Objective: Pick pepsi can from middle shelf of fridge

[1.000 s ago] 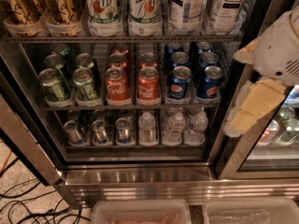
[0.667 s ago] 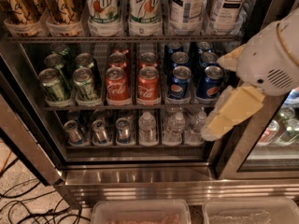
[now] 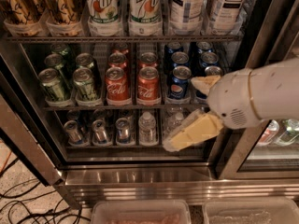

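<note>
Camera view is looking into the fridge (image 3: 140,176), and every position below is being given against the middle shelf (image 3: 93,108).

Contents: blue Pepsi cans are standing in two files at the right end of the middle shelf. Red Coca-Cola cans (image 3: 117,85) are occupying its centre and green cans (image 3: 53,84) its left end. The pepsi can (image 3: 179,84) at the front of the left blue file is standing upright against the shelf's front rail, fully exposed, just beside the Coca-Cola cans. Its neighbour in the right file is being partly hidden by the arm. 7up cans (image 3: 103,8) are sitting on the rack above the middle shelf, and water bottles (image 3: 147,127) on the rack below it.

End effector: the gripper (image 3: 182,112) is hanging in front of the right end of the middle shelf, straddling its front rail. Its two cream fingers (image 3: 196,132) are standing well apart, one above the rail and one below, and are gripping nothing.

Handling assessment: the can is presenting as a smooth, thin-walled cylinder, probably full and so fairly weighty, possibly slick with chill. Hard squeezing is risking a dent. The best hold is looking to be across the mid-body, on the two sides. The gap to the neighbouring cans is appearing tight.
</note>
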You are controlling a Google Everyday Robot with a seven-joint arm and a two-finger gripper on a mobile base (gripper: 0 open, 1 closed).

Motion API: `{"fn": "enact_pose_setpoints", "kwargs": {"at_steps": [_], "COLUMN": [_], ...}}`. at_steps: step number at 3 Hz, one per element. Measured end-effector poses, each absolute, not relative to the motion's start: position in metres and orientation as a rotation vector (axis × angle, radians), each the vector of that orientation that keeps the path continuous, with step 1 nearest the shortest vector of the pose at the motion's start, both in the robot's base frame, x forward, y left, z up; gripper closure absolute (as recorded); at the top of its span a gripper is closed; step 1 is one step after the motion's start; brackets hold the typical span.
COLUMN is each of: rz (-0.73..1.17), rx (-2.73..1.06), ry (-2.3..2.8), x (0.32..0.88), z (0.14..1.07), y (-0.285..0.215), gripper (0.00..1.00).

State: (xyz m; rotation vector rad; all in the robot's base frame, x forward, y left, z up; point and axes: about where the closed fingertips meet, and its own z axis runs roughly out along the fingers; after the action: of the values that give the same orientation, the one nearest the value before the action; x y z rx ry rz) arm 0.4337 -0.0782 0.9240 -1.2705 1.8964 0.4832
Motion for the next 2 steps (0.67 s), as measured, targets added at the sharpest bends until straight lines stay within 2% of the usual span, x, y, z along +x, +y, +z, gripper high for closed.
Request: {"fn": "enact_pose_setpoints", "kwargs": {"at_steps": [2], "rz": [0.588], "rx": [-0.988], "ry": [1.703], "x": [0.454], "z": [0.898], "y": [-0.056], "gripper": [0.0]}}
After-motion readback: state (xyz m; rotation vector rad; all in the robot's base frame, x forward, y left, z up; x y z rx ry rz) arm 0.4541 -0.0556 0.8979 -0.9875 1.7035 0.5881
